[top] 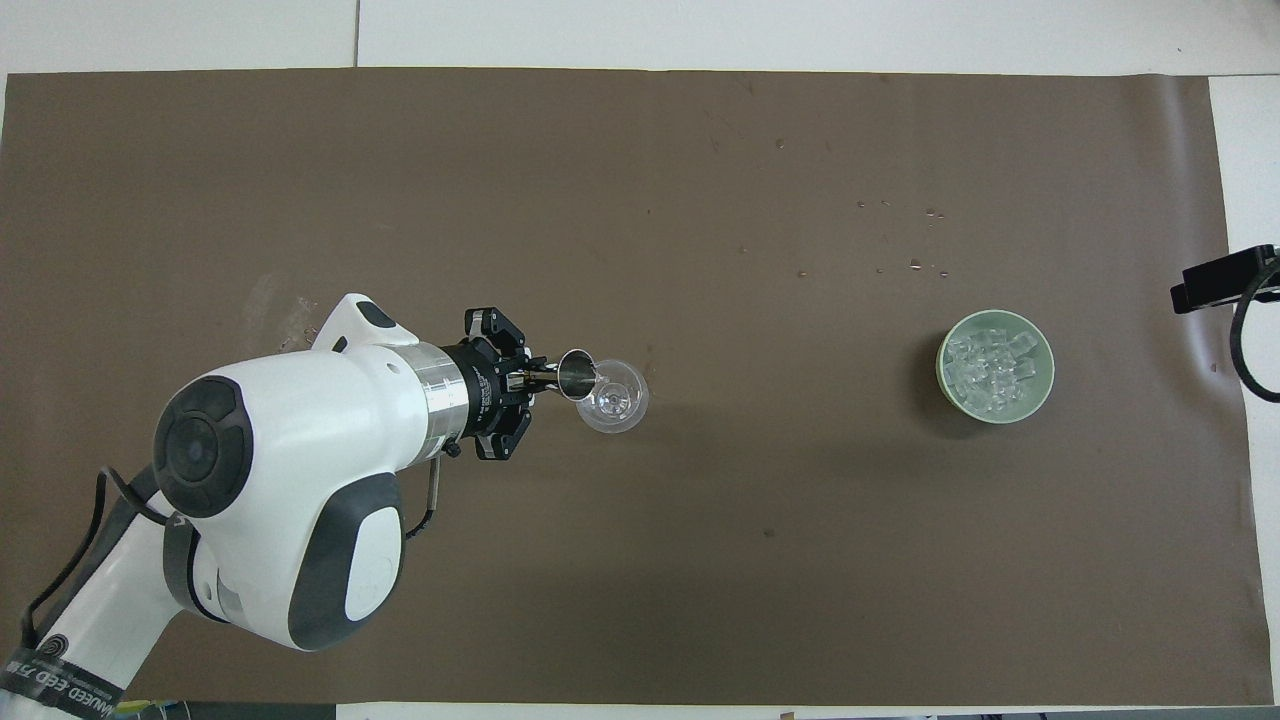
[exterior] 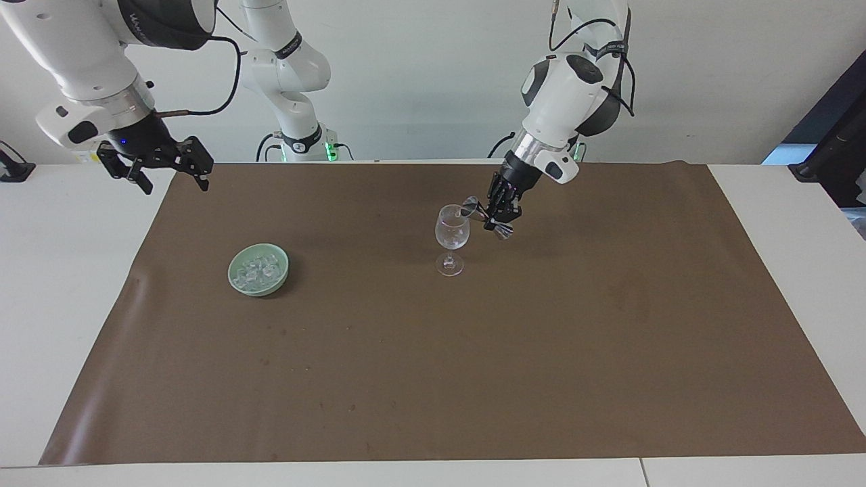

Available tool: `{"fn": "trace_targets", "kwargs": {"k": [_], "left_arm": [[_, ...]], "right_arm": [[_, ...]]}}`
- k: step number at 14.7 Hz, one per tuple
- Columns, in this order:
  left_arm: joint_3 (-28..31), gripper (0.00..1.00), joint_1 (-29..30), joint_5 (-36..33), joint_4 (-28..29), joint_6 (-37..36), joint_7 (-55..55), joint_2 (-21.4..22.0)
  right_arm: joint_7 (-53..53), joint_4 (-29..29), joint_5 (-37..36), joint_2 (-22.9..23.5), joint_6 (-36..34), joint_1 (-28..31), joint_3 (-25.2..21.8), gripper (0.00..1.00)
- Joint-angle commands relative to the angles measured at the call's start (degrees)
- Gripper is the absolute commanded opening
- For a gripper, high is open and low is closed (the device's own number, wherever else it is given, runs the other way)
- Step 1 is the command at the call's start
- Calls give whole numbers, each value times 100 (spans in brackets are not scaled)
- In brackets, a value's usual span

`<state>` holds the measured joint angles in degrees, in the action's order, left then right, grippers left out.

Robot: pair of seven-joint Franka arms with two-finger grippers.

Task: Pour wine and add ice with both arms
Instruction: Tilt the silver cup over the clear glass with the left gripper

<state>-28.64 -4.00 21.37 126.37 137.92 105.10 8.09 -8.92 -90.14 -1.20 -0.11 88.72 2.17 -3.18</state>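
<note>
A clear stemmed glass [exterior: 452,233] [top: 612,396] stands upright on the brown mat, right by my left gripper. My left gripper [exterior: 494,218] [top: 535,378] is shut on a small metal cup [exterior: 471,205] [top: 577,374]. The cup is tipped with its mouth at the glass's rim. I cannot make out any wine. The ice [exterior: 259,270] [top: 993,366] is heaped in a pale green bowl [exterior: 231,272] [top: 943,372] toward the right arm's end. My right gripper [exterior: 172,177] [top: 1215,283] hangs open in the air over the mat's edge at that end, waiting.
The brown mat [exterior: 473,372] covers most of the white table. A few small wet spots [top: 912,265] lie on the mat farther from the robots than the bowl. A black stand [exterior: 832,162] is at the left arm's end.
</note>
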Motion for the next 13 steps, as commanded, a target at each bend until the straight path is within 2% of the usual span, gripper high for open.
{"fn": "trace_targets", "kwargs": {"k": [1,3,8,13], "left_arm": [[7,0,-100,-624,-95,7,301,-54],[-10,0,-101,-1098,-226,-317,319,-62],[-37,0,-224,-1705,-349,-651,397,-62],[-45,0,-364,-2391,-516,-714,810,-106]], "right_arm": [[-49,-100,40,-104,-21,55,28,100],[-49,-100,40,-104,-21,55,28,100],[-49,-100,40,-104,-21,64,28,100],[-49,-100,40,-104,-21,55,28,100]]}}
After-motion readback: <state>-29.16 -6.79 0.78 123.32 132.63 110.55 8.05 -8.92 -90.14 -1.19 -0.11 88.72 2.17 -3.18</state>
